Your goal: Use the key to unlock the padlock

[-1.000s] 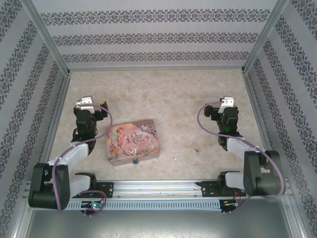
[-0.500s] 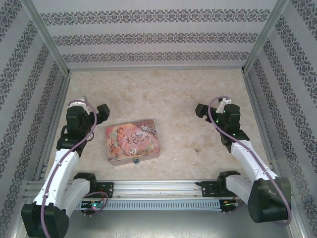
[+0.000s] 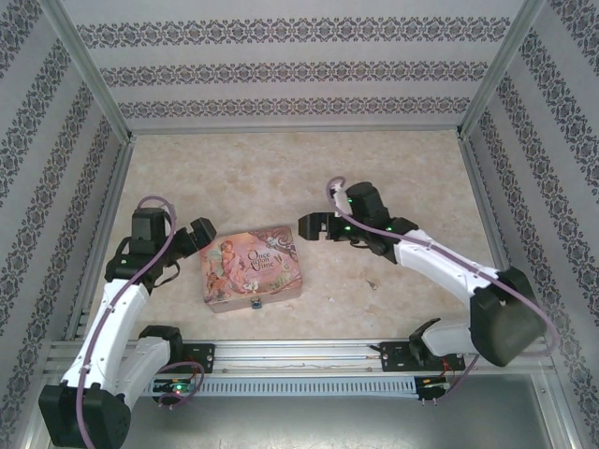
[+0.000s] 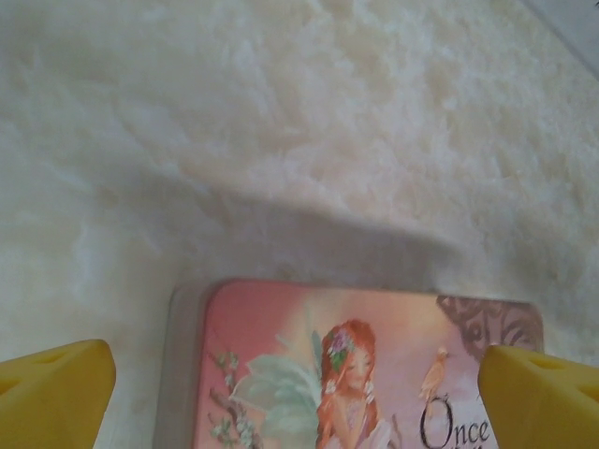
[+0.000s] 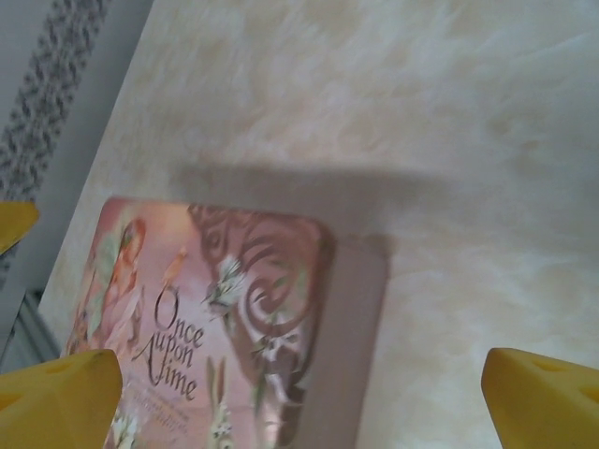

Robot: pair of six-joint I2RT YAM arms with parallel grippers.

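The pink box [image 3: 251,267] lies on the table [image 3: 309,168]. The left gripper [image 3: 199,236] and right gripper [image 3: 314,226] flank it, both spread wide, likely to steady it. The small blue padlock [image 3: 256,304] hangs at its front edge. The speck to the right is probably the key [image 3: 372,282].

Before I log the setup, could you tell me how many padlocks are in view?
1: the padlock sits at the near front side of the pink box, in the top view; another could be hidden behind the box.
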